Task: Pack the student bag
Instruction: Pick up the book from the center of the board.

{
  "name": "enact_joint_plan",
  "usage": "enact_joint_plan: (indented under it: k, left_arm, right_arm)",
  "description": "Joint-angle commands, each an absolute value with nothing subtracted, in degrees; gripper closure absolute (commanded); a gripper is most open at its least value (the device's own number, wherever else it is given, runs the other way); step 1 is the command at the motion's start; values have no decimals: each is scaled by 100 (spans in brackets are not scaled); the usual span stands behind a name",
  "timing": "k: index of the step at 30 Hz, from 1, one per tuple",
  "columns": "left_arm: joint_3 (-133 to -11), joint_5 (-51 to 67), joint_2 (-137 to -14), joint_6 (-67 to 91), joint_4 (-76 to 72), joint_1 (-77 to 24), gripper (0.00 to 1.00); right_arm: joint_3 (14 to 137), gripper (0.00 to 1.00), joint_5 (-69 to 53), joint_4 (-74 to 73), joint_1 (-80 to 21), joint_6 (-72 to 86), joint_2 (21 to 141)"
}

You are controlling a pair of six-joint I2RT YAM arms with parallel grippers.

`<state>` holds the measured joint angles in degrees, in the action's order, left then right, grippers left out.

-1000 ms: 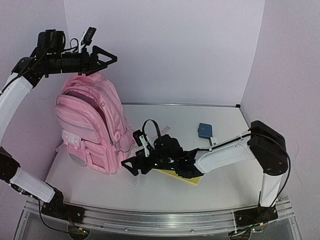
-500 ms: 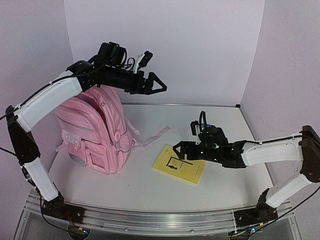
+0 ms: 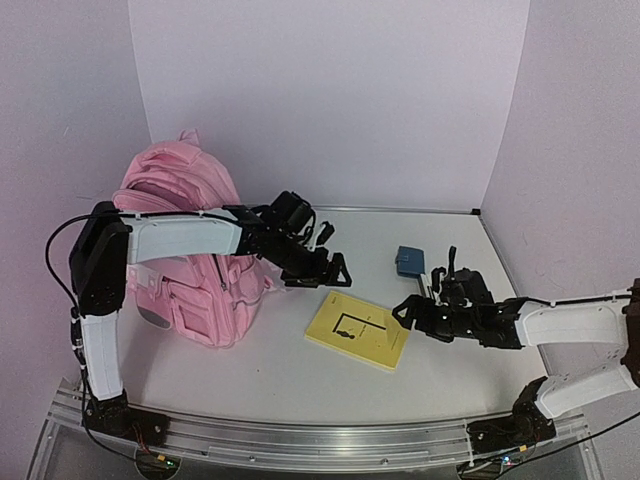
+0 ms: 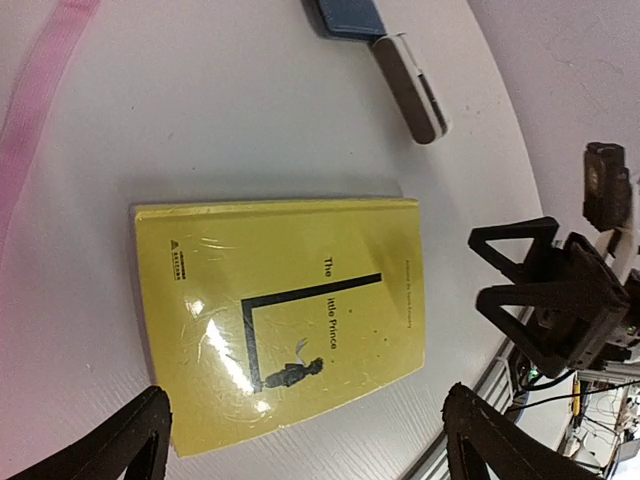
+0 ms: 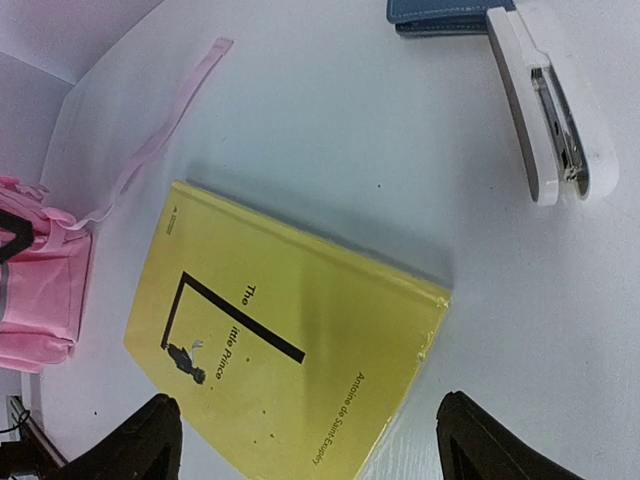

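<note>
The left claw [image 3: 335,275] is spread wide and holds nothing. In the top view it hangs low over the table [image 3: 270,385], just beyond the far corner of the yellow book [image 3: 357,330]. The right claw [image 3: 408,312] is also spread and empty, close to the right edge of the same book. The student bag [image 3: 180,215] stands upright at the far left of the table, behind the left arm. I cannot tell for sure whether its top is unzipped. In the left wrist view the book [image 4: 280,310] lies flat between the two open fingers, its cover up. A white stapler [image 4: 410,85] and a blue case [image 4: 350,15] lie beyond it, touching or nearly so. A loose pink strap [image 4: 40,90] crosses one corner, and the right claw [image 4: 478,268] faces in from the side. In the right wrist view the same book [image 5: 290,330], stapler [image 5: 545,110], case [image 5: 440,12] and strap [image 5: 160,130] appear, with a part of the bag [image 5: 40,270] at the left edge. I judge the step in hand to be the picking of the book, with nothing visibly packed yet. The next move calls for one claw to lower and close on an edge, which is hard because the book is thin and lies flat. I count one bag, one book, one stapler, one case and two claws.
</note>
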<state>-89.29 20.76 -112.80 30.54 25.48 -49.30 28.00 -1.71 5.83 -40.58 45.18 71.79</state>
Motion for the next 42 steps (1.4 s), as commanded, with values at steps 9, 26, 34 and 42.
enact_joint_plan:
  k: [9,26,34,42]
  left_arm:
    - [-8232,1843,-11752,3658,1617,-4924,6]
    - [-7961,2395,-12237,4036,1128,-4825,25]
    - [-7686,2888,-11892,4292,497,-4825,40]
    - [-7732,3538,-11414,4691,-370,-4835,42]
  right_arm:
    - [2496,22,-717,1378,-3981,5156,7819]
    - [2049,42,-1389,3370,-3921,5859,8465]
    - [1861,47,-1368,3920,-3920,6124,8356]
    - [1832,52,-1377,4165,-3920,6220,8739]
